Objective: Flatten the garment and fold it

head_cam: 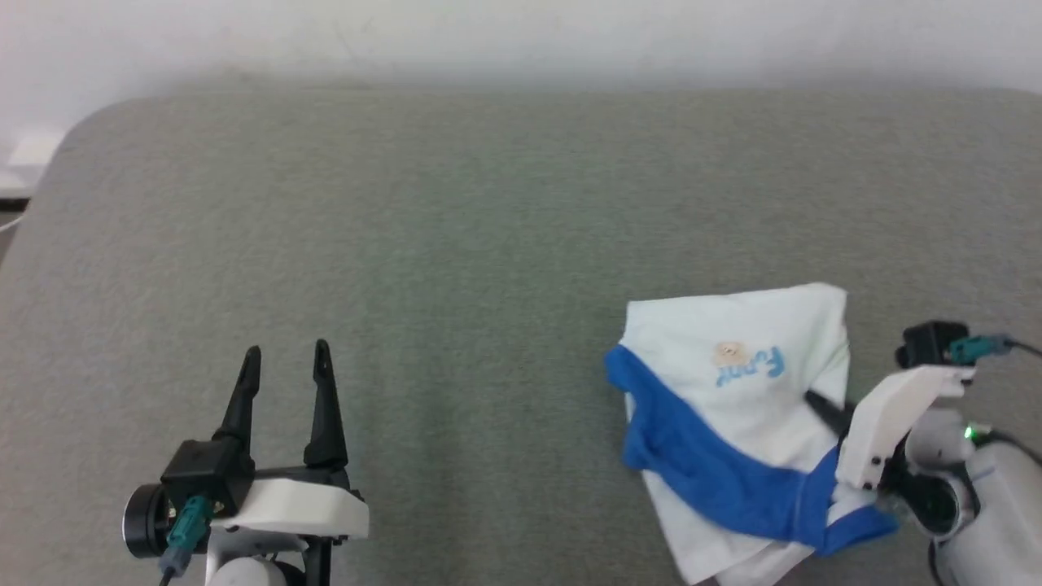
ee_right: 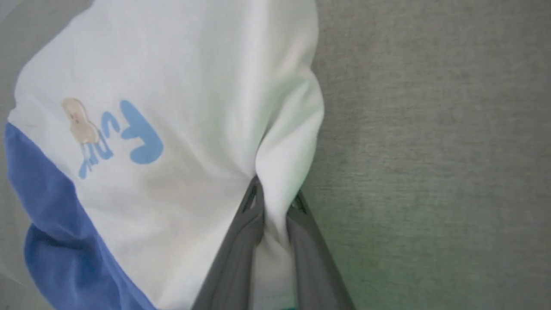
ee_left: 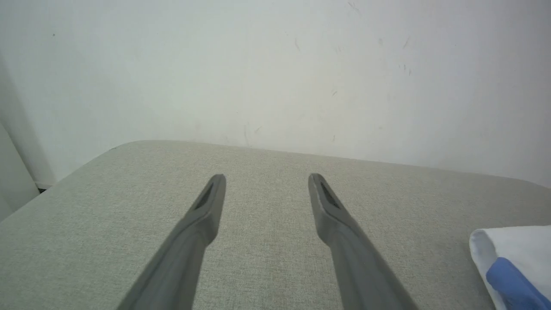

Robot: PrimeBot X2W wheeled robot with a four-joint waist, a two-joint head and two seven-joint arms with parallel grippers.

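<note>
The garment (head_cam: 733, 407) lies bunched at the lower right of the grey cushioned surface (head_cam: 488, 228), white body up with blue lettering and a blue sleeve draped across its near side. In the right wrist view a fold of the white garment (ee_right: 185, 107) is pinched between the two dark fingers of my right gripper (ee_right: 275, 193), which is shut on it. In the head view that right gripper (head_cam: 818, 403) reaches in from the garment's right edge. My left gripper (head_cam: 286, 352) hovers open at the lower left, far from the cloth. The left gripper (ee_left: 267, 176) has nothing between its fingers, and a corner of the garment (ee_left: 512, 258) shows at the right.
A white wall (head_cam: 521, 32) rises behind the grey surface. The surface's rounded left corner (head_cam: 89, 130) drops off beside a pale floor strip. Bare fabric stretches between the two grippers.
</note>
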